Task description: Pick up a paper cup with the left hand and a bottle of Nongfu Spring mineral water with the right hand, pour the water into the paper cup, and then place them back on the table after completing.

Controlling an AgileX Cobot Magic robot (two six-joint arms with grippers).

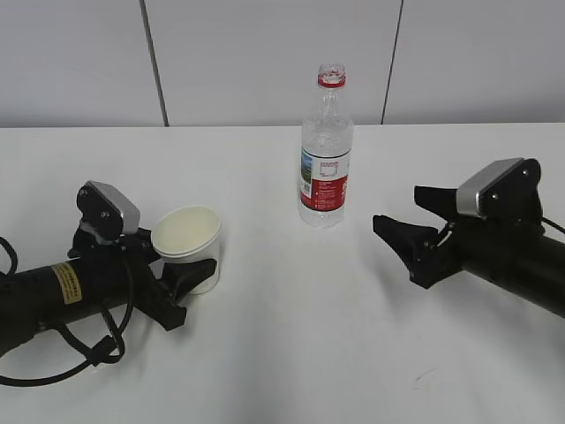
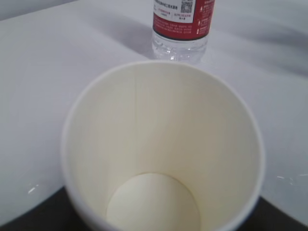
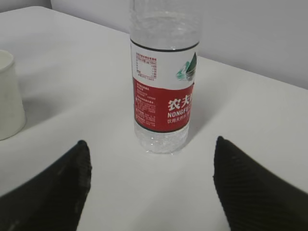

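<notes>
Right wrist view caught the writing: "NONGFU" in white on the red band of the one bottle [image 3: 165,86], uncapped and upright on the table [image 1: 291,318]. One paper cup [image 1: 187,247] stood left of the bottle, well apart, empty inside per the left wrist view. The left hand [image 1: 177,287] had its jaws around the cup; whether they pressed it, I couldn't tell. The right hand [image 1: 402,238], right of the bottle, gaped wide, holding nothing.
</notes>
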